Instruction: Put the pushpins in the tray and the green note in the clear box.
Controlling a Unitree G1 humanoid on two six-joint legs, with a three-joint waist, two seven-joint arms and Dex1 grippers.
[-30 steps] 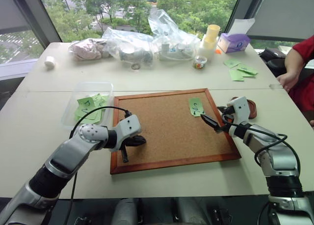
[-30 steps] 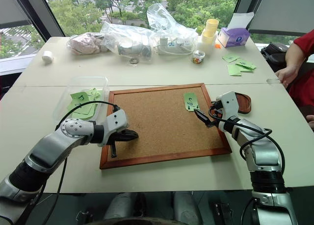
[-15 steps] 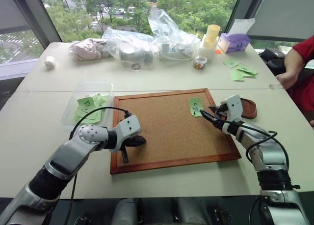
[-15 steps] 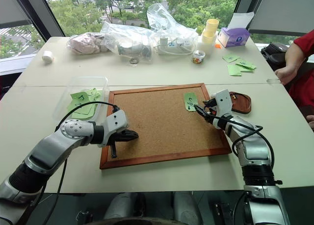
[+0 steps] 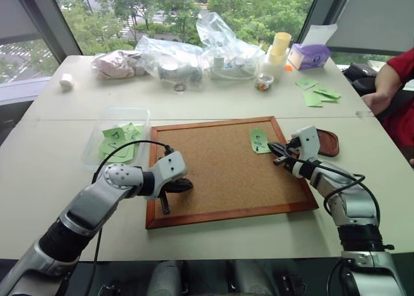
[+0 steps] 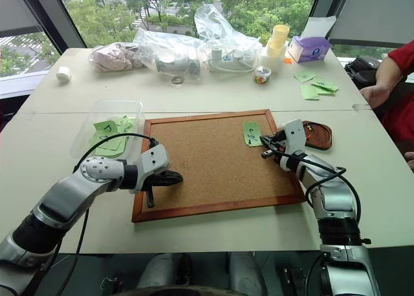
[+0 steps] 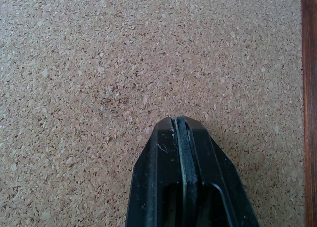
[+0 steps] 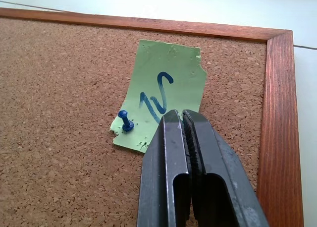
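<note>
Green note (image 8: 161, 93) lies pinned on the corkboard (image 5: 220, 173) by one blue pushpin (image 8: 125, 121). Right gripper (image 8: 183, 119) hovers just beside it, jaws shut and empty. Left gripper (image 7: 178, 125), also shut, rests over bare cork.

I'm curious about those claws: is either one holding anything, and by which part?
Left gripper: shut on nothing, over bare corkboard. Right gripper: shut at the green note's edge; whether it pinches anything cannot be told.

Table (image 5: 58, 173): corkboard (image 5: 220, 179), clear box (image 5: 97, 137), tray (image 5: 326, 143), bags (image 5: 194, 57).
</note>
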